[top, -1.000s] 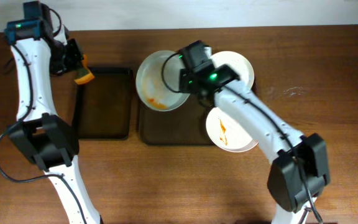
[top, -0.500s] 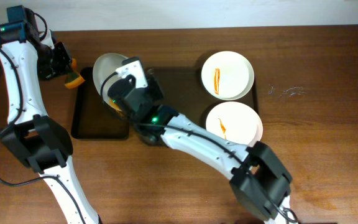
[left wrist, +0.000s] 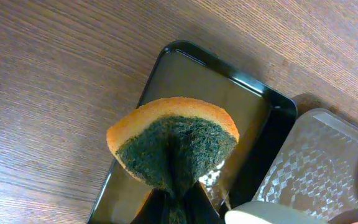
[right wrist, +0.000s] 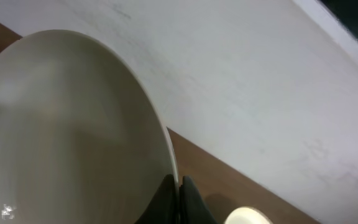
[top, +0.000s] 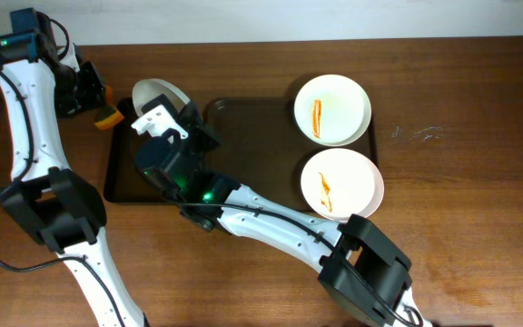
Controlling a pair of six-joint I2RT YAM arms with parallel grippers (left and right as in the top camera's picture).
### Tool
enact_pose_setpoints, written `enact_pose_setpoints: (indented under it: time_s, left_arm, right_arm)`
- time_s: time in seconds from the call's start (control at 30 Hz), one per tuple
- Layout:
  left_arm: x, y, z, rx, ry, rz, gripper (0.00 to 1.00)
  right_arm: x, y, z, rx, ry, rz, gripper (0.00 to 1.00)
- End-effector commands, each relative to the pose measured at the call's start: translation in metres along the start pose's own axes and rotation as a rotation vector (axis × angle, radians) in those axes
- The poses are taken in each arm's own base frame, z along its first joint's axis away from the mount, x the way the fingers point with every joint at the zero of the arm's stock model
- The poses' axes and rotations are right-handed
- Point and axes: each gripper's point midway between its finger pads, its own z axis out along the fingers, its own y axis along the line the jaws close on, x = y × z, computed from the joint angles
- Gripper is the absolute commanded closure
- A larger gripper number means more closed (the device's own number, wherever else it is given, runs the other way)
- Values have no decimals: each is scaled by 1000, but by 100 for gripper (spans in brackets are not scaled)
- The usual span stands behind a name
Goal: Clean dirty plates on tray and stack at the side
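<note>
Right fingers (right wrist: pixel 193 205) are closed thin on the rim of one plate (top: pixel 157 95), holding it tilted on edge over the black tray (top: pixel 125 177) toward the far-left corner of the surface (top: pixel 479 227). Just beside it, left fingers (left wrist: pixel 156 210) are pinched shut on a folded sponge (left wrist: pixel 173 146), green scrub side showing, orange backing behind. No smear shows on the plate face seen by the right wrist camera.

Two more plates (top: pixel 332 110) (top: pixel 341 184), each streaked with orange sauce, lie flat at the right end of the tray (top: pixel 252 154), one nearer the far edge, one nearer the near edge, close together.

The plates look stiff, smooth and fairly light. A two-finger pinch on the rim probably gives little hold against twisting, so scrubbing pressure could swing or slip the held one. A drop on the hard surface might chip it. The sensible grip is on the raised rim, clear of the sauce, where the fingers can reach under the lip. The sponge is soft and gives way under the fingers.
</note>
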Motion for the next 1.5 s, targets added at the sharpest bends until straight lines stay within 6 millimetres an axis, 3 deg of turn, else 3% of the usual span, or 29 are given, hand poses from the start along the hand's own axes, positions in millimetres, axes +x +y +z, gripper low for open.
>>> enact_pose_setpoints:
  time_s: [0.0, 0.07, 0.13, 0.3, 0.33, 0.43, 0.5, 0.57, 0.67, 0.8, 0.87, 0.97, 1.07, 1.17, 1.27, 1.33, 1.47]
  left_arm:
    - [-4, -4, -9, 16, -24, 24, 100]
    - [-3, -6, -9, 17, -22, 27, 100]
    - [1, -21, -6, 23, -14, 58, 100]
    - [19, -69, 5, 45, 10, 184, 100]
    - [27, -90, 9, 57, 18, 237, 100]
    - [43, -125, 23, 77, 32, 315, 100]
    - [56, -143, 29, 87, 49, 398, 100]
    - [90, -176, 33, 191, 130, 516, 100]
    - [136, -209, 36, 458, 275, 605, 100]
    - [178, -196, 75, 486, 434, 562, 100]
    - [191, -187, 83, 471, 487, 535, 100]
    - [194, -184, 87, 436, 524, 422, 100]
    - [196, -184, 87, 363, 569, 198, 100]
    - [195, -172, 100, 106, 558, -165, 100]
    - [203, -189, 109, 40, 510, -247, 100]
    - [210, -188, 115, -74, 451, -326, 100]
    - [226, -201, 117, -135, 437, -466, 100]
  right_arm:
    - [9, -12, 3, 28, 47, 195, 96]
    - [16, -26, 4, -30, 110, 301, 96]
    - [46, -52, 11, -179, 298, 461, 96]
    - [151, -86, 37, -364, 728, 638, 96]
    - [193, -93, 49, -384, 836, 696, 96]
    - [237, -84, 58, -375, 936, 732, 96]
    - [251, -72, 62, -369, 960, 744, 96]
    - [266, -56, 68, -351, 999, 804, 96]
    - [273, -35, 75, -407, 1009, 841, 96]
    - [279, -32, 76, -405, 1020, 837, 96]
    - [280, -32, 76, -405, 1021, 837, 96]
    - [280, -32, 76, -405, 1021, 837, 96]
    - [280, -32, 75, -405, 1024, 836, 96]
    - [280, -32, 75, -404, 1025, 835, 96]
    - [280, -32, 75, -404, 1025, 835, 96]
    - [280, -32, 75, -404, 1025, 835, 96]
    - [281, -32, 74, -404, 1029, 834, 96]
